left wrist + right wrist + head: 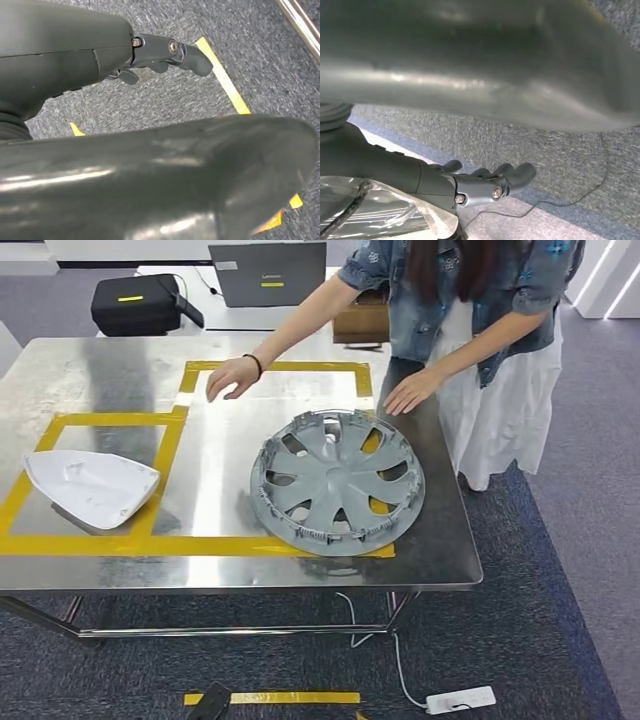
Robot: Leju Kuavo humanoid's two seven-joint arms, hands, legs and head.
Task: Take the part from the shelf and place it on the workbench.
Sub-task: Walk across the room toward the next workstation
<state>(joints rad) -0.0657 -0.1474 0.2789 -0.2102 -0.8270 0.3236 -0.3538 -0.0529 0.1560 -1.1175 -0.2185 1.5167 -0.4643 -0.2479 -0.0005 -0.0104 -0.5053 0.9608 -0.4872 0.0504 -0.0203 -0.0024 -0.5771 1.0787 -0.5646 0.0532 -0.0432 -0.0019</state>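
A grey wheel cover (337, 480) lies flat on the metal workbench (98, 370), overlapping the yellow tape outline at the right. A white curved shell part (90, 487) lies inside the smaller taped box at the left. My left hand (166, 55) hangs over grey carpet with its fingers stretched out and nothing in them. My right hand (490, 182) hangs the same way above carpet, fingers extended and holding nothing. Clear plastic film (384, 210) shows beside the right wrist.
A person (468, 310) leans over the far side, one hand (234, 375) on the bench top and the other reaching above it. A black case (140, 303), laptop (268, 273) and wooden box (362, 320) sit behind. A power strip (460, 700), cable and yellow floor tape (302, 698) lie under the bench.
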